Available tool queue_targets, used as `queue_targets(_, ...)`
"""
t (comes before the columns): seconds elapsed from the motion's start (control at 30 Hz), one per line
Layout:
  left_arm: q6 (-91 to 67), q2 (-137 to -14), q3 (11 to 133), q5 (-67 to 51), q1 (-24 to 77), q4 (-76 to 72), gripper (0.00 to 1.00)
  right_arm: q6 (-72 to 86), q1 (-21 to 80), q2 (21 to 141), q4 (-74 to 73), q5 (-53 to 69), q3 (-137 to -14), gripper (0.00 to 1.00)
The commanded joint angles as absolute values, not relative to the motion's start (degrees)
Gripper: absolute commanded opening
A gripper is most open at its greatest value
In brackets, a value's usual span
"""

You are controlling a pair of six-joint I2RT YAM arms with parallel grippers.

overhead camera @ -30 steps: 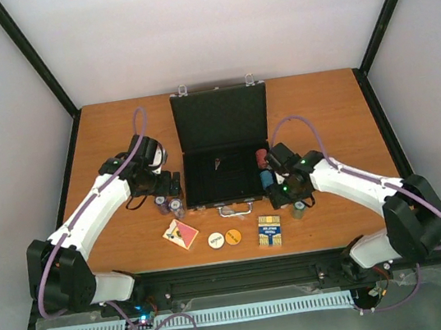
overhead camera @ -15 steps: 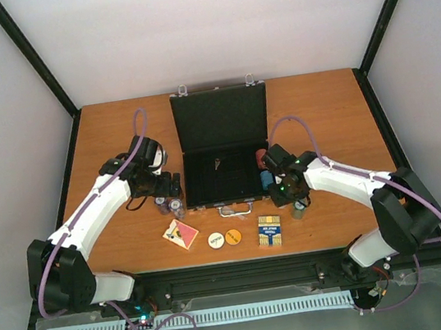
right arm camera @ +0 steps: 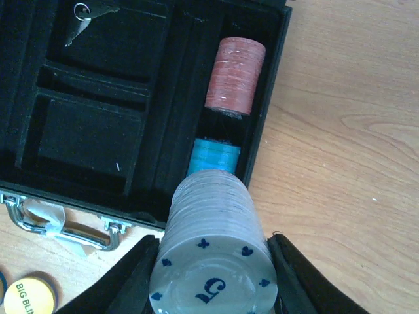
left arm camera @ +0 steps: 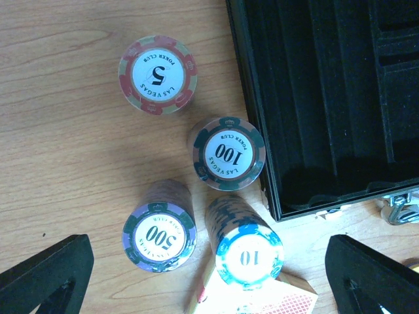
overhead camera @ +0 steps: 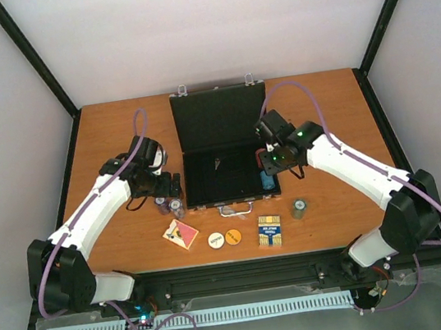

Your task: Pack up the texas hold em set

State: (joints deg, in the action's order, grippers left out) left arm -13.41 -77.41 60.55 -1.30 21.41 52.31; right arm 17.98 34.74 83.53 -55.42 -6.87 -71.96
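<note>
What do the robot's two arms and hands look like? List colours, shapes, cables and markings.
The left arm and right arm have smooth white rounded shells with black joints. A purple cable loops along each. The left hand and right hand are black, with broad wedge-shaped fingers. Small green lights glow near the right wrist.

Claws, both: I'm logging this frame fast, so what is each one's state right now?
Left claw: open, holding nothing.
Right claw: closed on the grey chip stack.

Chips: 5, 100, 500 (and 10)
</note>
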Motion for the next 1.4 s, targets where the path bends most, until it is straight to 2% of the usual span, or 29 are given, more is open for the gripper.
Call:
queue_targets(0.0, -13.82, -77.28, 62.29, -1.48, 21.7, 51.66, 1.0, 16.33, 34.81, 84.77, -47.53, -6.42, -68.51, 0.17)
queue_targets(0.2, -14.32, -77.02, 63.19, -2.03, 21.7, 51.68, 1.0, 17.07, 34.89, 89.63, -23.96, -9.08, -61.93, 0.13)
queue_targets(0.3, -14.05, -76.99, 63.62, -2.13, 21.71, 51.93, 1.0, 16.91, 34.89, 93.15, -17.54, -10.59, -62.24, 0.11)
queue_targets(0.67, -14.22, -77.98, 63.61, -1.75, 21.71, 52.3, 1.0, 18.63, 34.98, 102.89, -9.48, -17.25, -61.81, 0.12)
queue_targets(0.83, -13.96, -78.19, 63.01, -1.58, 21.71, 52.51, 1.0, 18.99, 35.36, 104.36, -4.59, -16.83, -58.72, 0.16)
queue_targets(0.87, -13.85, -78.41, 63.06, -1.6, 21.69, 52.63, 1.0, 19.16, 35.67, 104.67, -4.7, -17.13, -58.69, 0.2)
queue_targets(1.0, -13.54, -78.67, 63.69, -1.43, 21.71, 52.92, 1.0, 19.19, 37.11, 104.93, -6.68, -17.31, -58.73, 0.49)
queue_targets(1.13, -13.75, -78.49, 63.52, -1.42, 21.71, 52.88, 1.0, 18.46, 38.36, 101.87, -9.95, -17.54, -58.87, 0.82)
queue_targets(1.2, -13.93, -78.28, 63.1, -1.53, 21.66, 52.7, 1.0, 17.99, 38.54, 99.53, -11.73, -17.0, -59.12, 0.88)
queue_targets(1.37, -13.86, -77.94, 62.07, -1.6, 21.71, 52.48, 1.0, 17.73, 38.58, 93.11, -18.18, -15.69, -60.79, 0.94)
